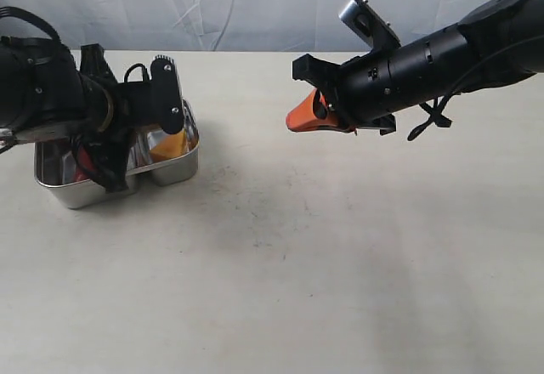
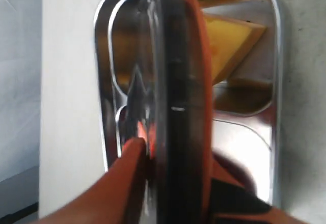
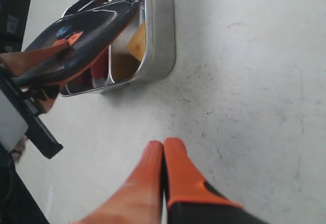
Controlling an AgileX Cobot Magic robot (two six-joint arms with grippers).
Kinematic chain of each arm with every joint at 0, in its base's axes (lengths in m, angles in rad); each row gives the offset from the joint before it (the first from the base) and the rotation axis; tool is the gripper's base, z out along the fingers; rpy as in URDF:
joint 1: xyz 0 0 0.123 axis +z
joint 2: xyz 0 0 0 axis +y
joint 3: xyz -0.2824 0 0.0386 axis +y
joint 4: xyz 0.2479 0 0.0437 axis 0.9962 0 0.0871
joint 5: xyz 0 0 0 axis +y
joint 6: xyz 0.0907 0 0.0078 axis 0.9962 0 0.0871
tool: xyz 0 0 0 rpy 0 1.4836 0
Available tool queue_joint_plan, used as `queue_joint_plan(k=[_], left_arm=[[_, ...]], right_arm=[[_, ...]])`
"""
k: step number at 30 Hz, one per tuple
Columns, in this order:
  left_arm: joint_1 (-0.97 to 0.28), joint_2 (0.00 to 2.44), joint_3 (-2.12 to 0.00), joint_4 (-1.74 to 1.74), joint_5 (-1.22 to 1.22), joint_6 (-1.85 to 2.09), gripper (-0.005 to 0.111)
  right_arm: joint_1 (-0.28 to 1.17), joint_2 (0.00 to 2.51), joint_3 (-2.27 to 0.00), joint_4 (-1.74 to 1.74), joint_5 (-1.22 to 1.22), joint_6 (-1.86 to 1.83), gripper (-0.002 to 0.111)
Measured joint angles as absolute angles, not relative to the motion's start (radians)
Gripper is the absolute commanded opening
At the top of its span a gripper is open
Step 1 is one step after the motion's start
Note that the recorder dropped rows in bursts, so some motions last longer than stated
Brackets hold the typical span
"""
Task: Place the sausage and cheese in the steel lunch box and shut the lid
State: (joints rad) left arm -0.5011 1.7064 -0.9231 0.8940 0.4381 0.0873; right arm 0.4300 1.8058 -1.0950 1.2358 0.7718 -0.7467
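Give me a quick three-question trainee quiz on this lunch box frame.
1. Fill in: the cheese lies in the ____ compartment of the steel lunch box.
2. True or false: the lid is sealed flat on the box.
3. The right gripper is: A shut and empty; B holding the cheese; C gripping the lid.
Key: 1 smaller; 2 false, the left gripper holds it tilted over the box; 3 A.

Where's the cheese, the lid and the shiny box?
cheese (image 2: 229, 46), left wrist view, middle of yellow slice.
lid (image 3: 97, 28), right wrist view, dark top face.
steel lunch box (image 3: 160, 35), right wrist view, outer side wall.
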Motion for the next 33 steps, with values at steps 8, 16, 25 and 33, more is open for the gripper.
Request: queue_joint_plan(k=[8,16,25,33], left_arm=[[-0.499,1.714,-0.912,0.702,0.438,0.14,0.066],[-0.499,1.707,-0.912,0.645,0.464,0.148,0.066],[-0.499,1.645,-0.925,0.604,0.519,0.168,0.066],[-0.499,1.635,-0.926,0.433,0.6,0.275,0.066]], right_arm=[[0.43,1.806,-1.095,1.232,0.774,-0.749,0.0],[0.43,1.806,-1.095,1.21,0.774,-0.749,0.0],[0.43,1.806,-1.095,1.21,0.772,-0.749,0.0],[0.43,1.806,-1.095,1.21,0.776,-0.749,0.0]])
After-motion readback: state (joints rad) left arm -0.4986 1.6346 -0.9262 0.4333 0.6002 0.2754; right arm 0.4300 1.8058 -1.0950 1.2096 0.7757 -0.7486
